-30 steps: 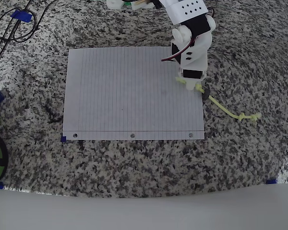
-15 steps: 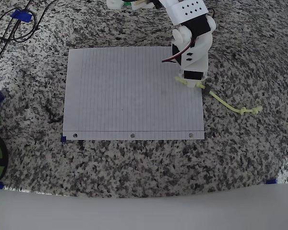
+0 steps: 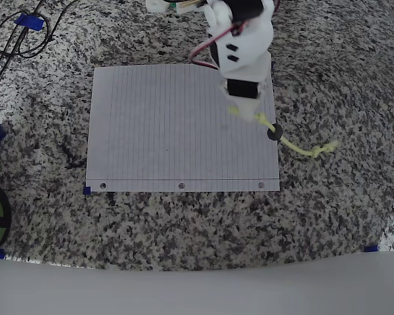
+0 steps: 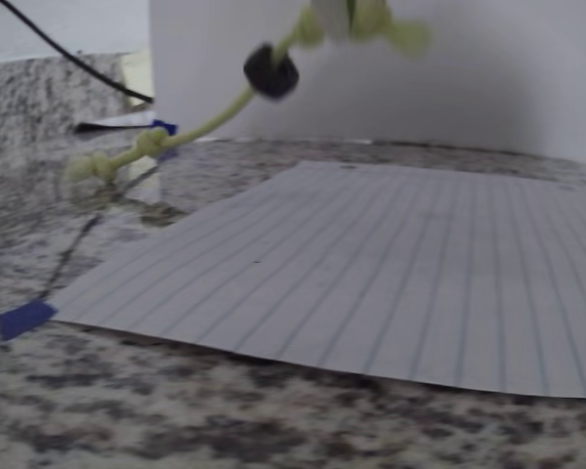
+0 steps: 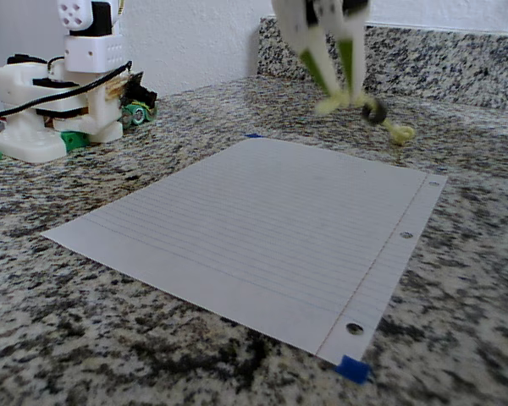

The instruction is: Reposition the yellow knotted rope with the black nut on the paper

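**A:** Where were you in the task at this point?

**B:** You were mid-carry. Your gripper [image 3: 248,113] was pinched on the yellow knotted rope [image 3: 295,146] near one end, lifted over the right side of the paper [image 3: 171,131]. The rest of the rope trailed off to the right, past the paper's edge, above the granite counter [image 3: 328,216].

**A:** And the black nut?

**B:** The black nut [image 3: 274,133] hung on the cord just beside the paper's right edge. In my judgement, your next move called for carrying the rope leftward until the whole cord, knots included, was over the sheet, then lowering and letting go.

**A:** Anything unclear?

**B:** In the wrist view the fingertips were cut off at the top, and you couldn't tell whether the far knots touched the counter.
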Robot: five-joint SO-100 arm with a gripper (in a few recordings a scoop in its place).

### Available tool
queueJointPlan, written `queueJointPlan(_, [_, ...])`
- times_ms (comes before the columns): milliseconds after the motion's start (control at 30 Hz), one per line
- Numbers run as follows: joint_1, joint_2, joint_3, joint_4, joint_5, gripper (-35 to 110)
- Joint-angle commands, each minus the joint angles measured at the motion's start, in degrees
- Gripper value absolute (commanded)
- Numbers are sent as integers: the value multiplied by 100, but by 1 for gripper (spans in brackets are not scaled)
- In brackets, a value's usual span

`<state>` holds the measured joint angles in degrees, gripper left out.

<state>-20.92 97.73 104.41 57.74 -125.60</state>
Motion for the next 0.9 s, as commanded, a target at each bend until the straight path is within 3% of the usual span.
queueJointPlan(0, [229, 853, -123, 9, 44, 0])
queueJointPlan(567, [1459, 3735, 615, -44, 264, 0])
queueJointPlan(867, [2355, 4869, 2145, -483, 1907, 0])
